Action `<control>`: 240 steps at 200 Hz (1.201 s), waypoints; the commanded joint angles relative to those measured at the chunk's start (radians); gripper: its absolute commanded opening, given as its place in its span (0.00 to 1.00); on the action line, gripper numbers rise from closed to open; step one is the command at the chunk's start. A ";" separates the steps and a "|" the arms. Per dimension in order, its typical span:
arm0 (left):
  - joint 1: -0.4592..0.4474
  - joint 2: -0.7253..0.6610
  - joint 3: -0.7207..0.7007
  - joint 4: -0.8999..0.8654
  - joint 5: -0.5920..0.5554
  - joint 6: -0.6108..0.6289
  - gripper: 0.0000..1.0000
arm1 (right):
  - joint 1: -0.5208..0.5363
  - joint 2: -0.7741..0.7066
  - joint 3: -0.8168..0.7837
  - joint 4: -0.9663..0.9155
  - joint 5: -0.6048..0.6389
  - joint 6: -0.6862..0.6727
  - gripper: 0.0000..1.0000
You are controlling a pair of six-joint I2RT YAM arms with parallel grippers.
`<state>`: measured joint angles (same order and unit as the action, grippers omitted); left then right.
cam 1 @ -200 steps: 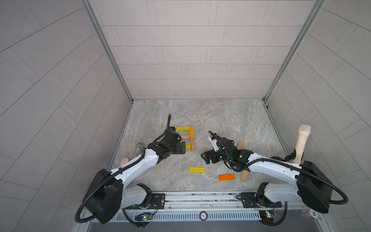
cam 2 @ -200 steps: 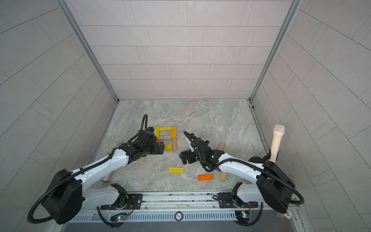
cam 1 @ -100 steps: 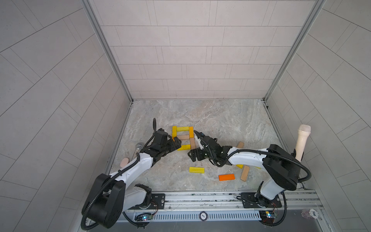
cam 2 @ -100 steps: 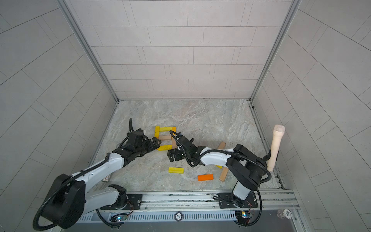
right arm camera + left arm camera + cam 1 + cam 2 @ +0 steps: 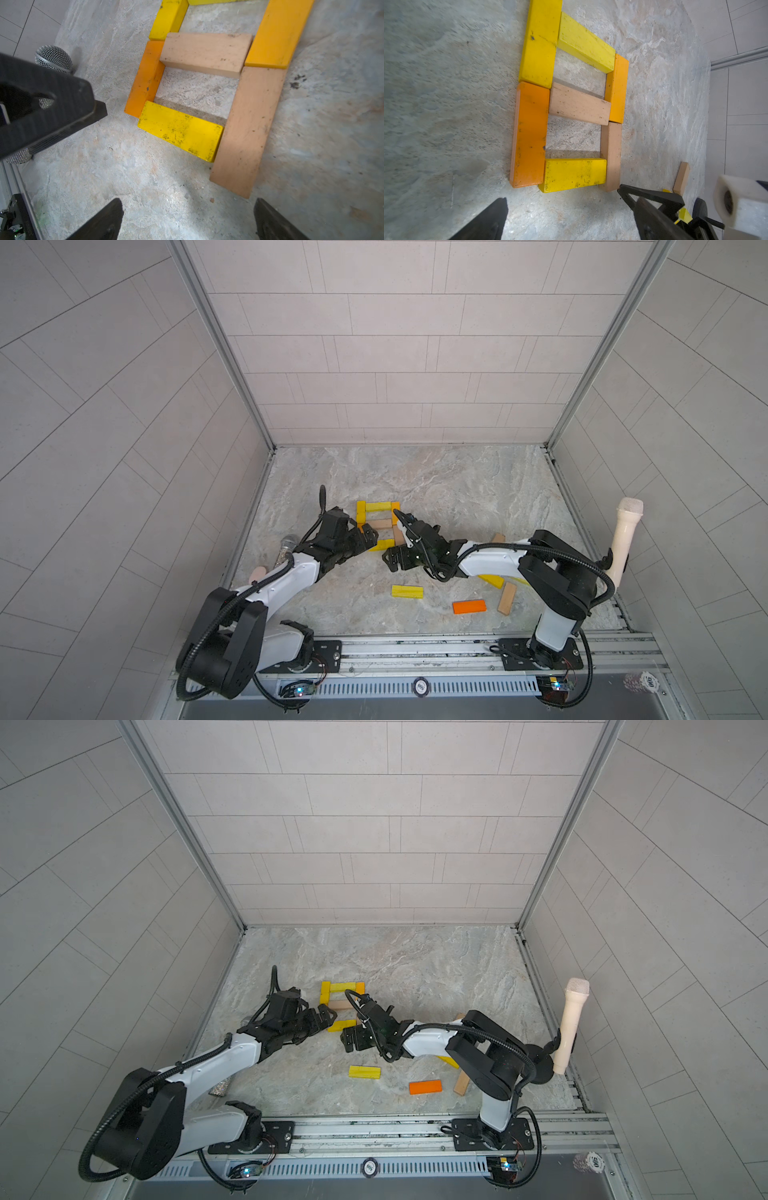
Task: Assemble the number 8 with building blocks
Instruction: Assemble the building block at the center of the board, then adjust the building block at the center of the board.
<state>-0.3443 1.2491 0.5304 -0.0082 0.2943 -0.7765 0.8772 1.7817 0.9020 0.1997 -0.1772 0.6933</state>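
Seven building blocks [image 5: 538, 41] make the number 8 [image 5: 579, 104], nearer the table's [image 5: 457, 489] left edge; left claw [image 5: 562, 199] and right claw [image 5: 188, 202] gape wide beside it, holding nothing.

Robot lab test cell. Marble-look tabletop [image 5: 457, 489] boxed in by grey tiled wall panels [image 5: 395, 344] behind and either side of the mounting rail [image 5: 415, 649]. Aluminium corner posts [image 5: 220, 344] beyond it. Two arm bases [image 5: 536, 657] bolted onto the rail, circuit boards [image 5: 555, 685] just in front.
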 commanded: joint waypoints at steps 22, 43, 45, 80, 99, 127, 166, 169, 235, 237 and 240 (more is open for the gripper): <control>0.007 0.000 0.014 -0.006 -0.007 0.011 1.00 | 0.006 0.041 0.039 0.020 -0.005 0.015 1.00; 0.007 -0.004 0.015 -0.018 -0.016 0.016 1.00 | 0.005 0.050 0.045 0.023 -0.014 0.016 1.00; 0.007 -0.004 0.015 -0.019 -0.017 0.017 1.00 | 0.006 0.051 0.046 0.023 -0.013 0.016 1.00; 0.007 -0.008 0.022 -0.030 -0.018 0.025 1.00 | 0.005 0.054 0.049 0.023 -0.019 0.013 1.00; 0.007 -0.009 0.028 -0.045 -0.019 0.032 1.00 | 0.006 0.048 0.049 0.013 -0.009 0.008 1.00; 0.007 -0.018 0.034 -0.065 -0.013 0.046 1.00 | 0.008 0.012 0.043 -0.024 0.015 -0.015 1.00; -0.002 -0.067 0.035 -0.097 0.000 0.113 1.00 | 0.013 -0.084 0.014 -0.101 0.069 -0.071 1.00; -0.002 -0.071 0.035 -0.102 -0.001 0.114 1.00 | 0.013 -0.093 0.011 -0.108 0.072 -0.076 1.00; -0.035 -0.161 0.069 -0.159 0.033 0.148 1.00 | 0.036 -0.350 -0.082 -0.296 0.177 -0.187 0.98; -0.037 -0.166 0.075 -0.167 0.035 0.150 1.00 | 0.039 -0.358 -0.085 -0.303 0.181 -0.190 0.98; -0.038 -0.173 0.080 -0.176 0.035 0.154 1.00 | 0.043 -0.372 -0.089 -0.313 0.186 -0.196 0.98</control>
<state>-0.3706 1.1244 0.5491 -0.1349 0.3141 -0.6533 0.8932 1.4998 0.8398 0.0090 -0.0650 0.5598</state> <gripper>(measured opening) 0.999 0.979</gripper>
